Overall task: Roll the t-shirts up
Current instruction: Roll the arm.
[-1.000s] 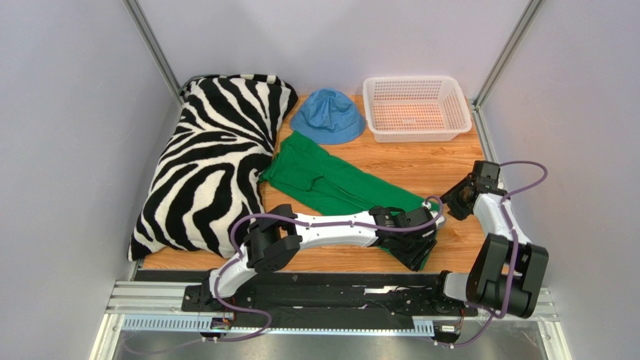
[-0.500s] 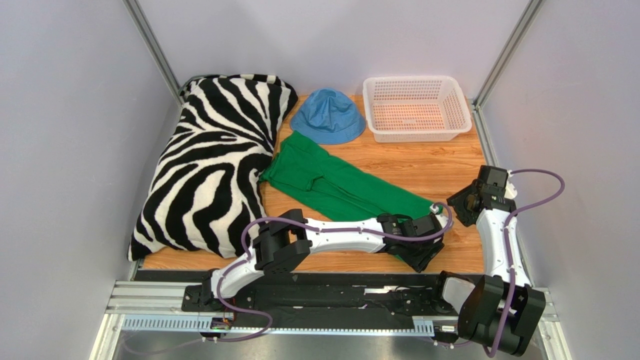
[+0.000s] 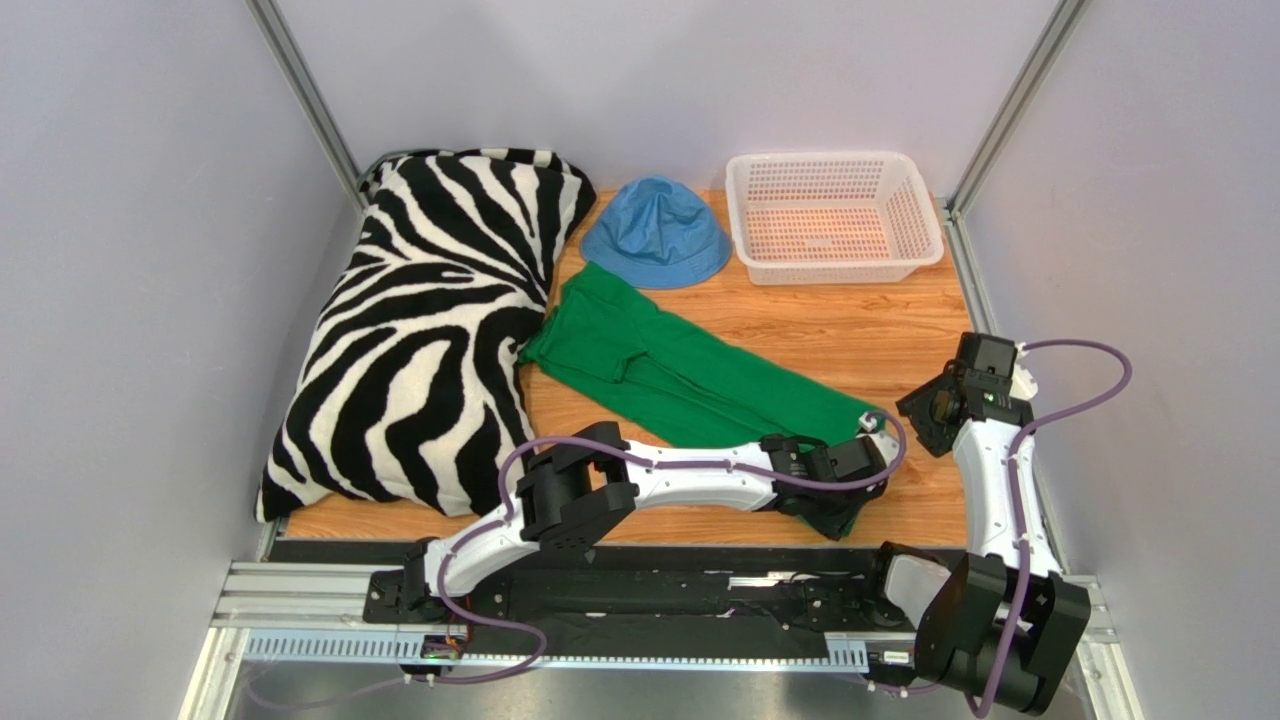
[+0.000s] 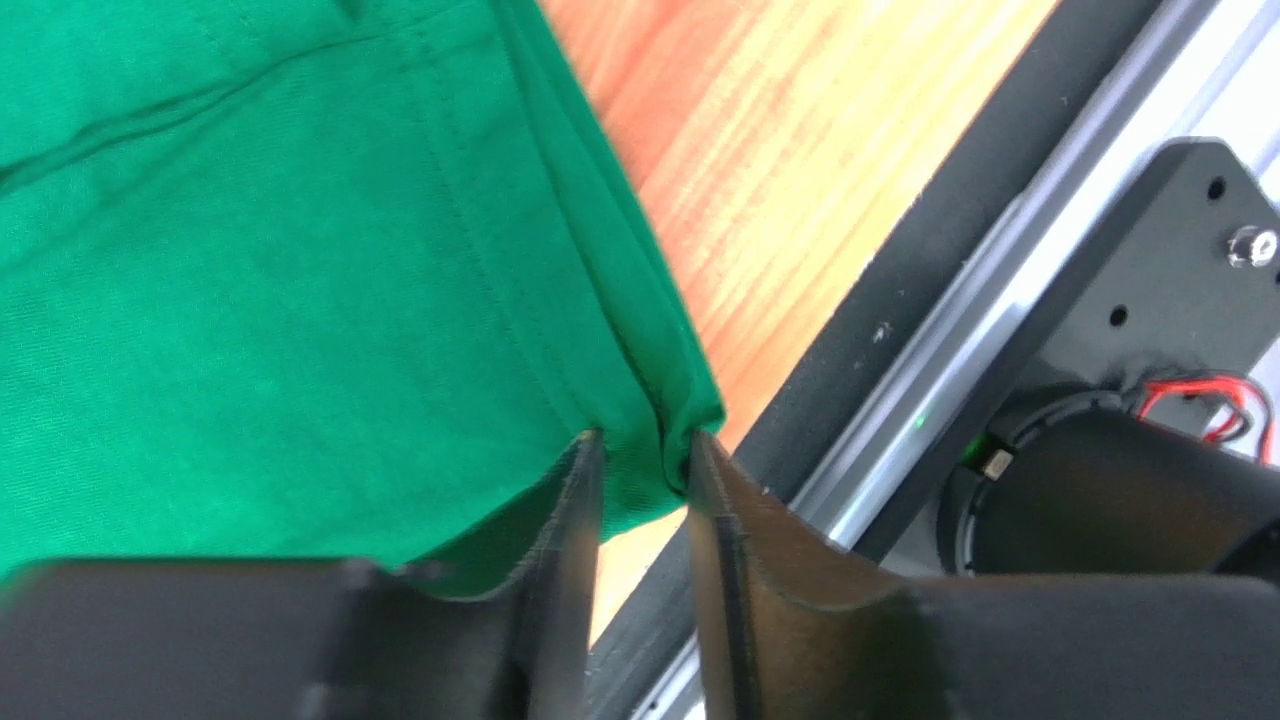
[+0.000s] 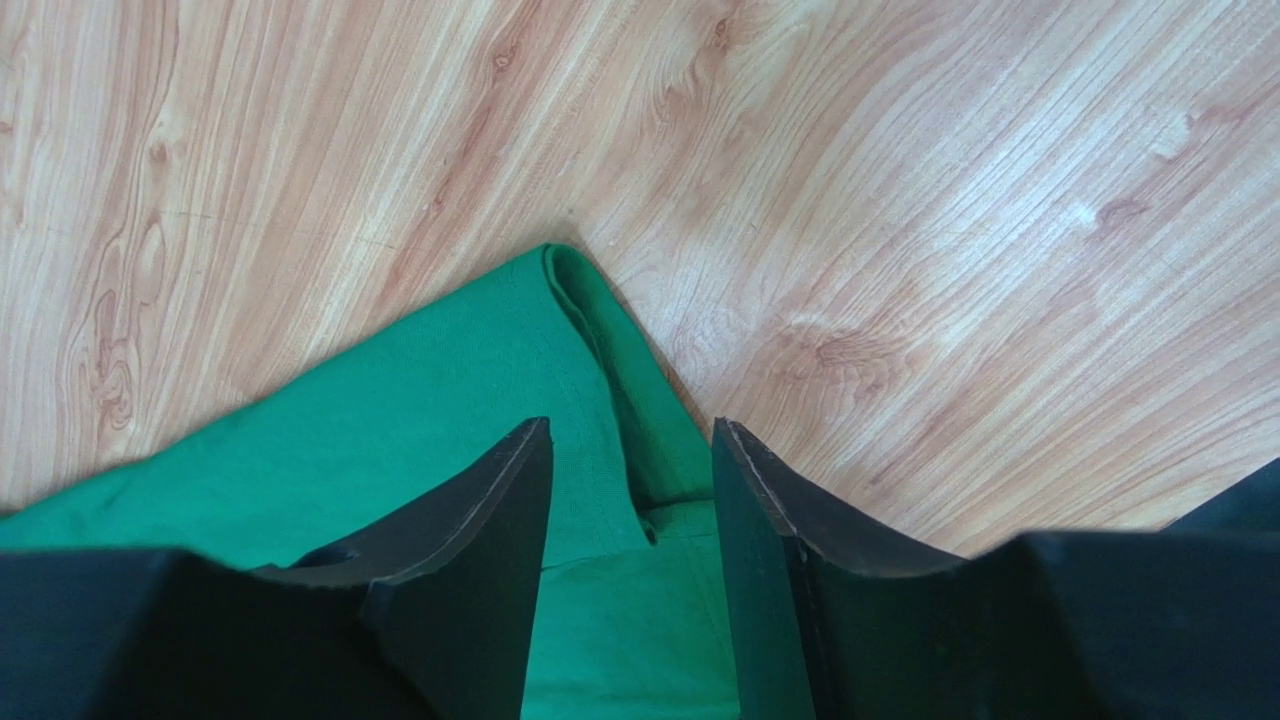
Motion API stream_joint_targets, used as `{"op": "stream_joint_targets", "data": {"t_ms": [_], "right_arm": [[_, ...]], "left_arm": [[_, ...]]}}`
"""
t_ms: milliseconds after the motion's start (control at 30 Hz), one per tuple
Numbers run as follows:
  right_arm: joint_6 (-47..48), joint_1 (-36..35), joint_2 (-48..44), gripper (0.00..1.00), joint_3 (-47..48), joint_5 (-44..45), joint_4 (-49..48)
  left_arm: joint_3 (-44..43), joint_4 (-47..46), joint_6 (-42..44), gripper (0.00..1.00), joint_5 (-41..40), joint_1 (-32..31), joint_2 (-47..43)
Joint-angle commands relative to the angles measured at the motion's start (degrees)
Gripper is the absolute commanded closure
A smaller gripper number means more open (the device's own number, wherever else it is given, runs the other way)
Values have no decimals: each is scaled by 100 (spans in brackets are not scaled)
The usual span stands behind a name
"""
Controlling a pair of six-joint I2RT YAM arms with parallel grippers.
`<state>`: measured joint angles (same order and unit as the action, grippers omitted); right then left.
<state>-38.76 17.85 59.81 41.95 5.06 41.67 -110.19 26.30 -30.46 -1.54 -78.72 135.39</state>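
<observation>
The bright green t-shirt [image 3: 661, 368] lies folded into a long strip, running diagonally from beside the pillow to the table's near right. My left gripper [image 3: 842, 510] is at its near end. In the left wrist view the jaws [image 4: 643, 450] have closed to a narrow gap, and the hem corner of the t-shirt [image 4: 301, 270] is bunched between the fingertips. My right gripper [image 3: 923, 417] hovers at the strip's right corner. In the right wrist view it [image 5: 631, 435] stands open, its fingers straddling the folded edge of the t-shirt [image 5: 391, 420] without pinching it.
A zebra-striped pillow [image 3: 413, 323] fills the left side. A blue bucket hat [image 3: 657, 230] and a white mesh basket [image 3: 831, 215] sit at the back. The table's near edge and the black rail [image 4: 932, 300] lie just beyond the left fingers.
The left gripper slid toward the near edge and its jaws narrowed onto the shirt corner. The right arm rose a little, then held over the shirt's right corner.
</observation>
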Motion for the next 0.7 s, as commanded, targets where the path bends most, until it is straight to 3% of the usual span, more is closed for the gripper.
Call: {"op": "stream_joint_targets", "data": {"t_ms": [0,33,100,467,667], "right_arm": [[167,26,118,57,6,-14,-290],[202,26,153,59,-46,-40,-317],[238,26,302,65,-82,-163,-431],[440,-44,1207,68,-328,-795,-1467],[396,-220,1419,63,-214,-515,-1697]], "left_arm": [[-143,-126,-4,84,-285,-38,31],[-108,-134,-13,93,-311,-30,-56],[32,-187,-83,100,-364,32,-179],[876,-740,-470,100,119,445,-777],[1026,-793,-505,100,426,515,-848]]}}
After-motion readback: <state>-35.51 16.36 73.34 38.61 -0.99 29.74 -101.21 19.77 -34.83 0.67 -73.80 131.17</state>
